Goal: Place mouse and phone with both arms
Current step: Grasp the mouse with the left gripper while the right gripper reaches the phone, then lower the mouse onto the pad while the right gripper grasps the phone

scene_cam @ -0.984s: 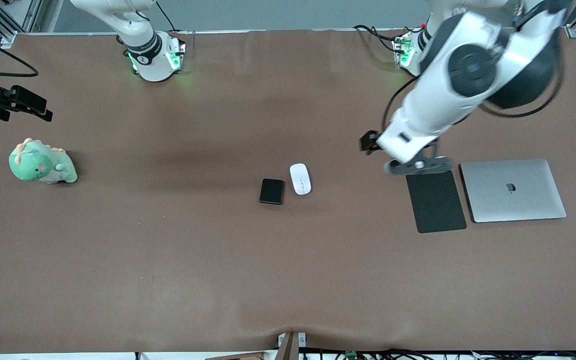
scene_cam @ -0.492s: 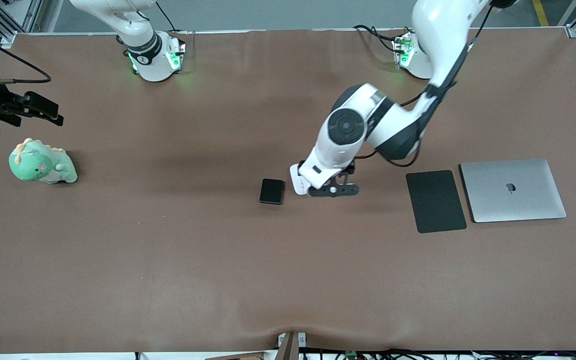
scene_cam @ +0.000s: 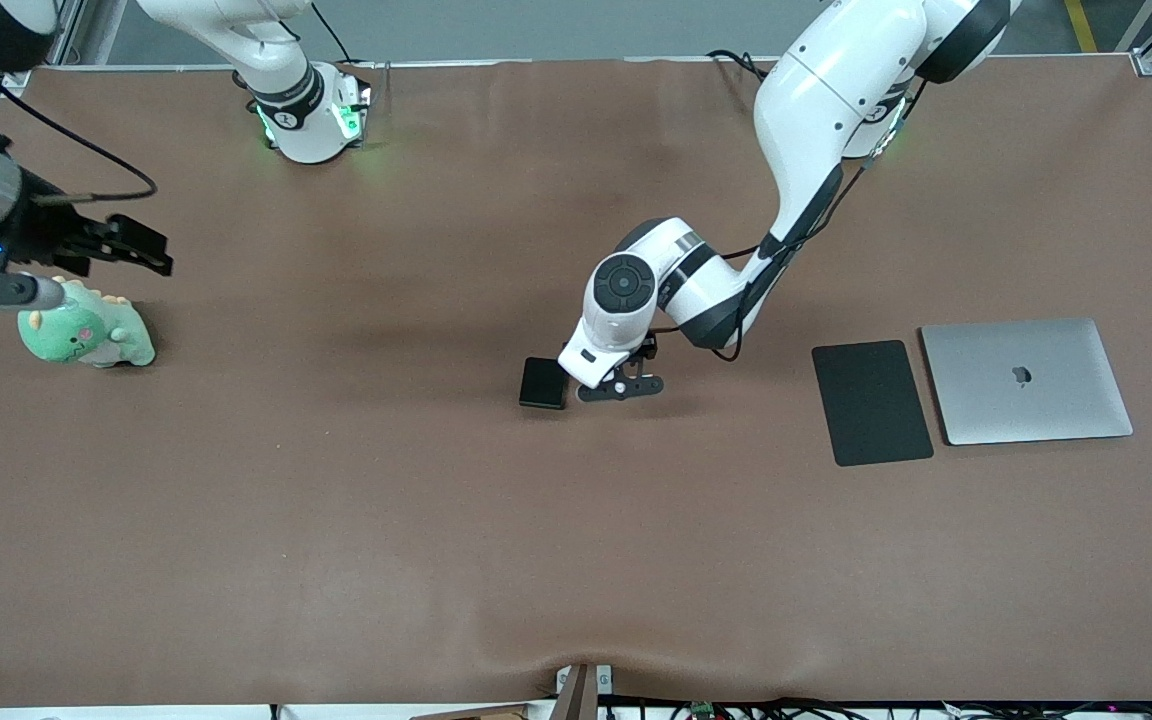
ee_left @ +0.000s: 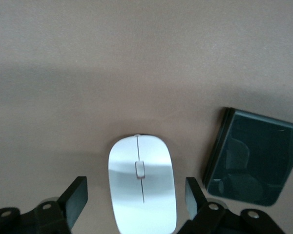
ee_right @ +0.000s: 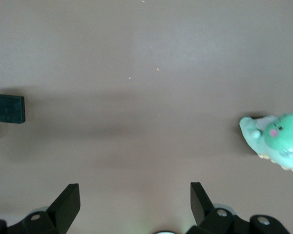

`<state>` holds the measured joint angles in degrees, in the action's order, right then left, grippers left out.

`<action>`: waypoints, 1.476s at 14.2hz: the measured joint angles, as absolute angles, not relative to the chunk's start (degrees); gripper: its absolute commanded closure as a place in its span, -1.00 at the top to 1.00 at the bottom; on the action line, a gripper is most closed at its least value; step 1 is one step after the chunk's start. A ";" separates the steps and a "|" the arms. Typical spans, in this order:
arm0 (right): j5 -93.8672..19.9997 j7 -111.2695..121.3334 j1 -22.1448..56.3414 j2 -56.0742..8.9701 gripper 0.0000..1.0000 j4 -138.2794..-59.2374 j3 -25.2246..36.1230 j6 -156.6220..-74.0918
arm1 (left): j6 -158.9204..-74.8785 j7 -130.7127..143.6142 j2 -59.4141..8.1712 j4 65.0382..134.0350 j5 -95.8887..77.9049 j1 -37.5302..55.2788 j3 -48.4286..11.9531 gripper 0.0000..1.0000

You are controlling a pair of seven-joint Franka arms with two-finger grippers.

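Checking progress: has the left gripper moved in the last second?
Yes. The left gripper went from the mouse pad toward the right arm's end, now over the mouse, jaws open.

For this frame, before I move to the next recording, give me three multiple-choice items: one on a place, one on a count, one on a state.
1. What is the left claw over?
A. the laptop
B. the mouse
C. the toy dinosaur

2. How many flat things lie at the left arm's end of the table?
A. two
B. none
C. four

3. How do the left claw's fingers stand?
A. shut on the phone
B. shut on nothing
C. open, one on each side of the mouse

Key: 1 B, the left wrist view shows the mouse between the fingers, beside the phone. 2 A, a black mouse pad and a silver laptop lie side by side. 3 C, table shows between each finger and the mouse. The right claw moves, open, near the toy dinosaur.
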<state>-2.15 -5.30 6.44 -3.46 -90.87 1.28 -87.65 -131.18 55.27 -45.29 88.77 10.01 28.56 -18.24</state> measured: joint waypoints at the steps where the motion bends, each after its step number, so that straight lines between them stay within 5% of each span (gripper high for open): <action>1: -2.19 -5.63 7.18 -5.13 1.00 -90.93 1.26 -89.08 | -132.05 55.36 -45.71 88.77 10.01 28.59 -18.22 0.62; 5: -2.46 -5.92 9.04 -10.57 1.00 -90.76 1.24 -90.81 | -133.04 55.87 -46.98 88.77 10.02 29.17 -18.21 0.35; 8: -2.54 -6.05 9.81 -11.23 1.00 -89.62 1.24 -90.87 | -133.13 56.11 -47.34 88.76 10.02 29.68 -18.17 -0.47; 10: -3.48 -6.05 10.59 -11.78 1.00 -89.51 1.23 -91.02 | -133.12 56.21 -47.31 88.49 10.02 29.71 -18.07 -0.77; 16: -10.03 -7.82 14.51 -22.07 1.00 -88.89 1.22 -100.79 | -121.90 51.42 -38.05 87.67 13.57 22.67 -16.87 -0.96; 21: -10.14 -20.90 22.75 -29.37 1.00 -87.11 1.10 -108.73 | -119.36 38.09 -26.12 99.37 13.64 6.94 -17.18 -1.00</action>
<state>-10.14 -20.90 22.75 -29.37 -87.11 1.10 -108.73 -119.36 38.09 -26.12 99.37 13.64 6.94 -17.18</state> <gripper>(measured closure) 0.000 0.383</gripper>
